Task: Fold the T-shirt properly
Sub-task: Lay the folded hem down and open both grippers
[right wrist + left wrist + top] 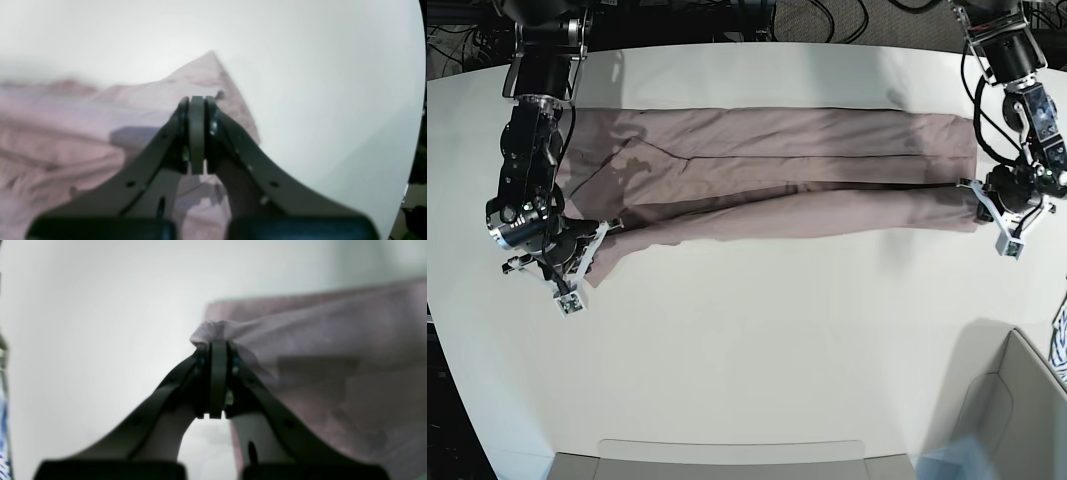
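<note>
Cloth is pinched at both ends: the dusty-pink, wrinkled short-sleeved T-shirt (767, 170) is spread as a long band across the far half of the white round-edged table (757, 340). At the base view's left, its near corner is clamped in the fully closed jaws of the right gripper (196, 100). At the right, another edge is bunched in the tightly closed left gripper (218, 343)

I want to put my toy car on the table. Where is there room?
The widest bare patch of table lies between the T-shirt and the near edge. A thin strip runs behind the shirt too. It's crowded at both ends, where the left gripper and right gripper pinch the cloth.
</note>
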Available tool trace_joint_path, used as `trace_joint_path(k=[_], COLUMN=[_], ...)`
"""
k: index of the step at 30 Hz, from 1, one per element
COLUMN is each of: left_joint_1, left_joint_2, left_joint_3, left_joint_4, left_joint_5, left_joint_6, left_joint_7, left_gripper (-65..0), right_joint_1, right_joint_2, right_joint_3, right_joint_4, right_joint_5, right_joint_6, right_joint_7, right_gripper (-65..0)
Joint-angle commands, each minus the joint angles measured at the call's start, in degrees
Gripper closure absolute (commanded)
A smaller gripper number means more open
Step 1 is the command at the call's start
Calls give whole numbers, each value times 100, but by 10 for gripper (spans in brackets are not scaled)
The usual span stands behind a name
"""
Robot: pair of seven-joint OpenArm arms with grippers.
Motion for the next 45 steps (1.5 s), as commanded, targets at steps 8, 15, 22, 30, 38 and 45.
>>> trace_joint_path(k=[8, 15, 22, 30, 38, 45], left_joint_1=[157, 333, 482, 649, 807, 816], left_joint_2=[-49, -49, -49, -40, -40, -40], left_joint_3=[-62, -71, -88, -97, -97, -36], left_joint_4=[307, 509, 527, 527, 527, 527], left_joint_5=[-12, 14, 14, 14, 14, 23], left_joint_6=[14, 14, 14, 14, 14, 14], left_joint_7=[15, 24, 24, 24, 24, 226], left_gripper=[0, 0, 0, 0, 0, -40], right_joint_1=[-420, -912, -1413, -1791, -2160, -2151], right_joint_2=[42, 42, 86, 165, 156, 139], right_joint_3=[554, 545, 545, 554, 536, 501], right_joint_4=[969, 1382, 1523, 1628, 1628, 1620], right_joint_5=[14, 14, -3, -3, 14, -3], right_joint_6=[55, 55, 55, 55, 55, 55], right_joint_7=[-342, -579, -579, -579, -579, -570], right_gripper=[0, 0, 0, 0, 0, -13])
